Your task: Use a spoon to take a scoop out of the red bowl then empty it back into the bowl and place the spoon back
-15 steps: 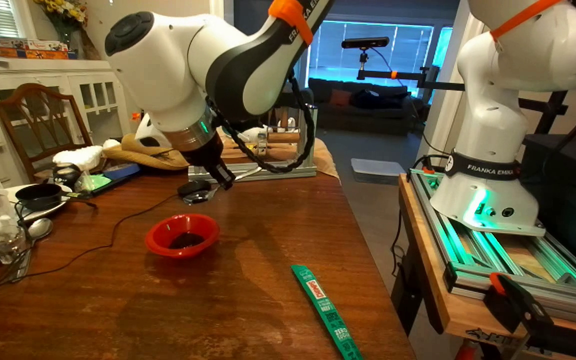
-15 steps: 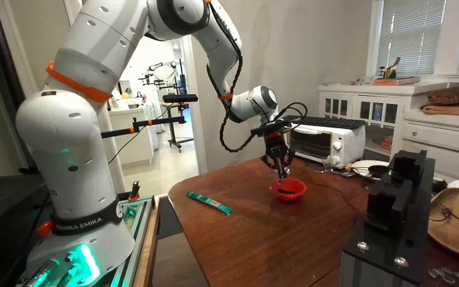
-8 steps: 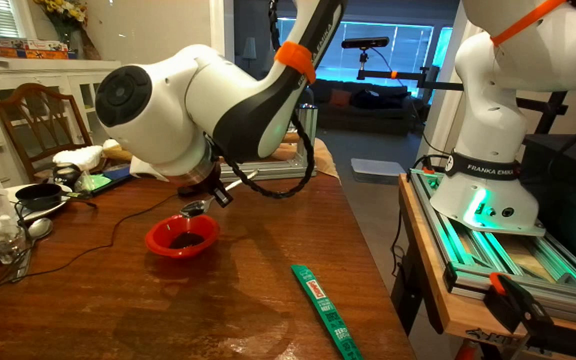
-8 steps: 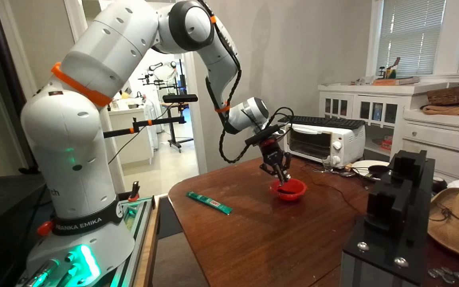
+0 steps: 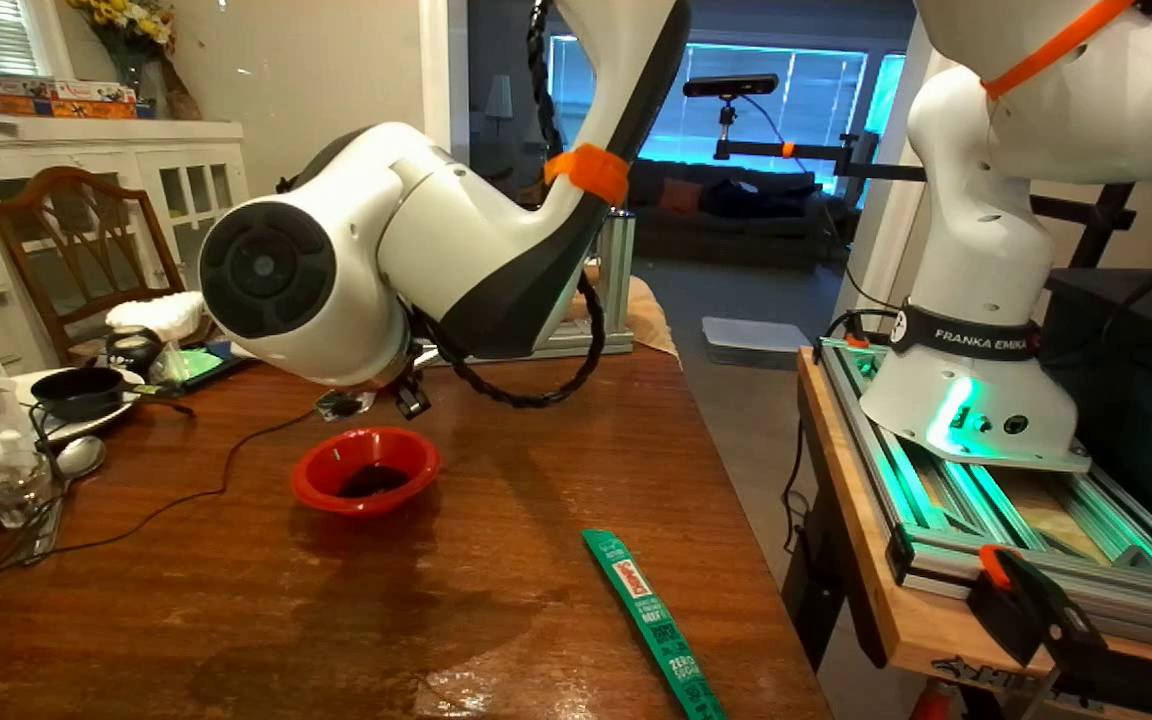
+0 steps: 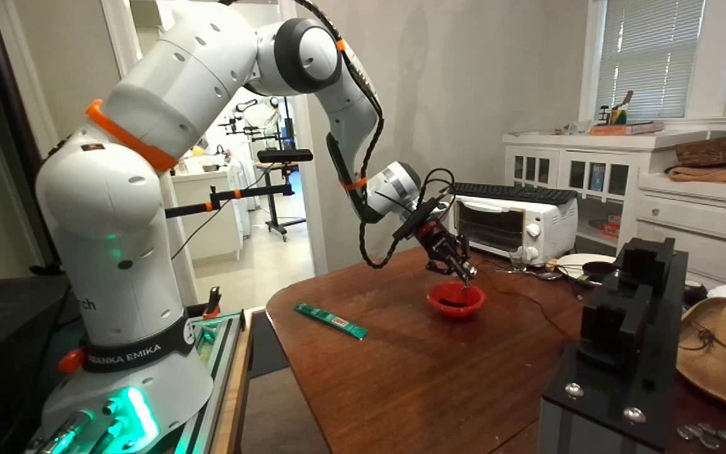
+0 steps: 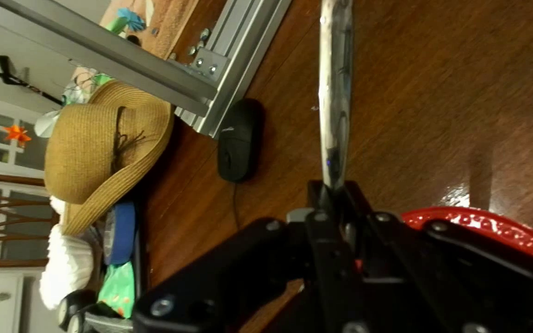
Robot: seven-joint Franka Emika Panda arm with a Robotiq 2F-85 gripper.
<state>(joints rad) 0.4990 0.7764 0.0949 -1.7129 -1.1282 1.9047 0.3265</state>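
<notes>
Spoon (image 7: 336,92): near the red bowl (image 5: 364,507), handle running out past the jaws. Scoop end shows apart from the rim in an exterior view, but its height's hard to judge. Can't tell if it's loaded.
Jaws: together, clamped on the handle.
Spoon feel: looks metal, so my guess is light, stiff, kinda slick, not fragile. Main worry is it twisting in the pinch and dumping a scoop of the dark stuff (image 5: 373,483).
Where to grab: on the handle, like it is. Going closer to the scoop should cut wobble but costs room over the rim.
Red bowl feel: probably light plastic, so bump it and it might skid on the smooth counter (image 5: 506,620).
In the way: black mouse (image 7: 235,143) just beside the metal frame (image 7: 250,53). Watch the handle tail near that frame when swinging.
Other clutter: straw hat (image 7: 90,148) past the frame; green strip (image 5: 651,625) well apart from the bowl, shouldn't bother anything.
</notes>
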